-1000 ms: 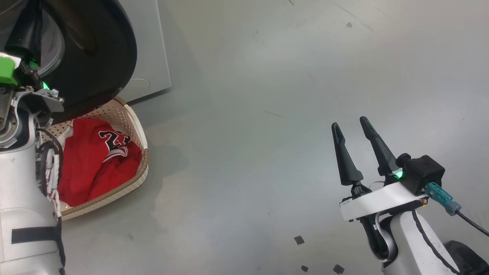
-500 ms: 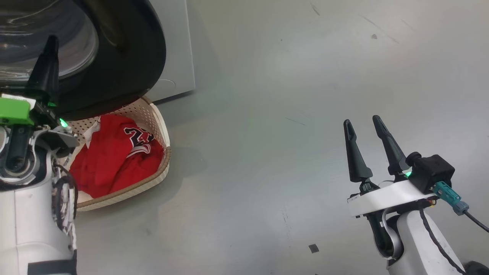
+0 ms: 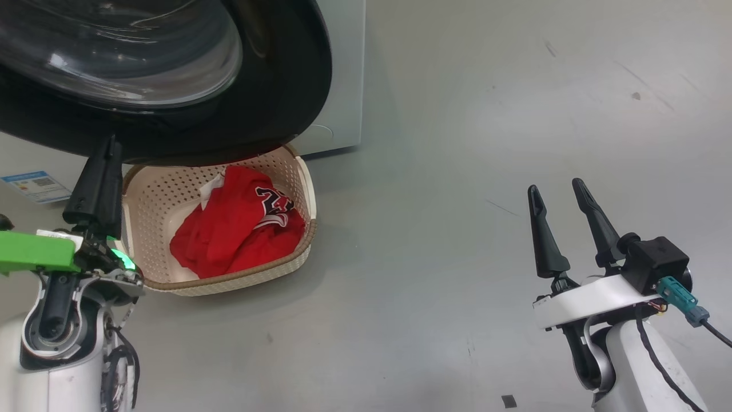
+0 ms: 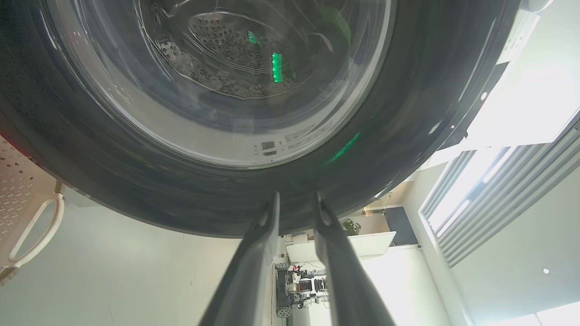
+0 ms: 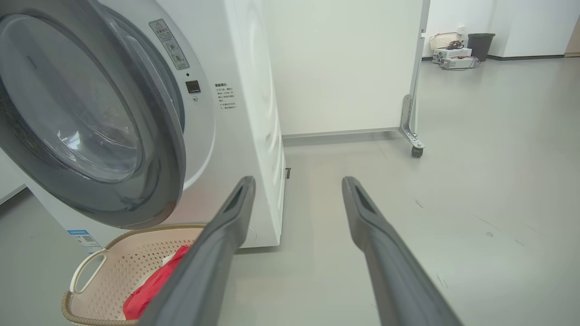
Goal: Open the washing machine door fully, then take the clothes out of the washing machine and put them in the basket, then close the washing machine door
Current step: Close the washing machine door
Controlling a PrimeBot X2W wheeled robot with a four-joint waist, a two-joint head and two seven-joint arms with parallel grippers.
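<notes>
The washing machine door (image 3: 274, 103), black-rimmed with a glass bowl, stands ajar on the white washing machine (image 3: 343, 74) (image 5: 244, 113). The right wrist view shows the door (image 5: 172, 149) angled out from the front. Directly below it sits the cream basket (image 3: 229, 283) (image 5: 122, 262) holding the red clothes (image 3: 234, 229) (image 5: 149, 290). My left gripper (image 3: 108, 149) (image 4: 297, 199) points up at the door's lower rim (image 4: 408, 136), its fingers slightly apart and empty. My right gripper (image 3: 555, 186) (image 5: 297, 181) hangs wide open over bare floor, well to the right of the basket.
A blue label (image 3: 31, 184) (image 5: 84, 237) marks the machine's front. A white wheeled partition (image 5: 417, 90) stands behind the machine, its castor (image 5: 414, 149) on the floor. A bin and boxes (image 5: 480, 43) sit far back. Grey floor spreads to the right.
The head camera has panned, so the door and basket sit further right. My left gripper has come off the door's face to its lower rim, and its fingers have parted a little. The right gripper is unchanged.
</notes>
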